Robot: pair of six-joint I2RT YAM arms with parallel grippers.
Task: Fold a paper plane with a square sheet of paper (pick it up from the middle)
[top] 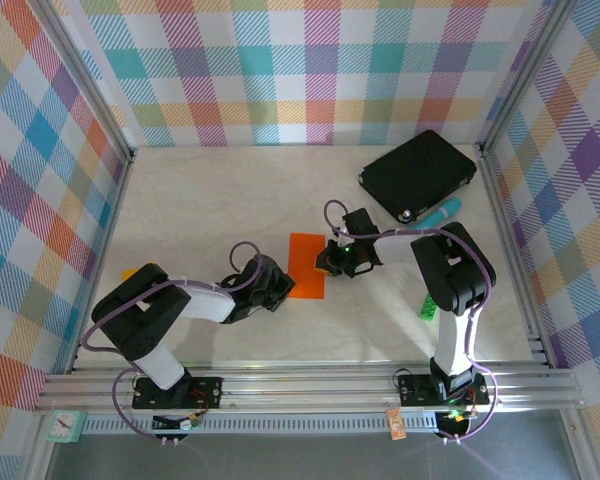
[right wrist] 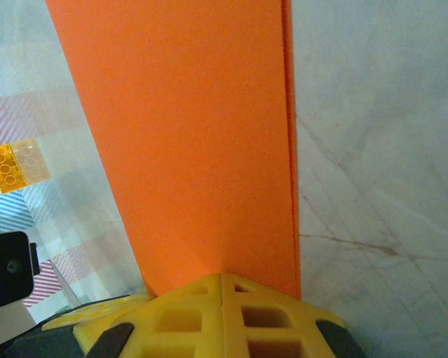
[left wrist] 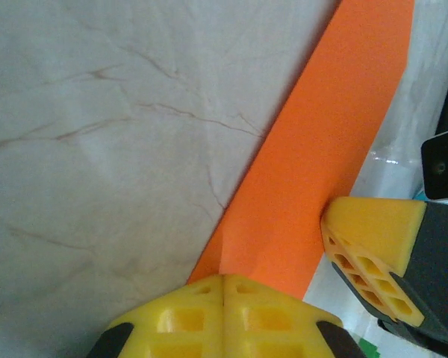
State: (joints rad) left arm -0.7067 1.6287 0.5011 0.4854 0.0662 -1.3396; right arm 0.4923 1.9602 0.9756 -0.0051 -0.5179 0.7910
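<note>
As we find it, the sheet (top: 306,265) lies flat mid-way across the desk (top: 200,200), doubled into a narrow strip. The left gripper (left wrist: 224,283) is closed, tips at the strip's near left corner. The right gripper (right wrist: 222,280) is closed too, tips at the right edge. Whether either pinches paper, we cannot tell.

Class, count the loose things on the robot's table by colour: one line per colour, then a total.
Orange: 1, folded paper
Black: 1, pad
Green: 1, block
Teal: 1, small cylinder
Amber: 1, studded brick
Total: 5
</note>
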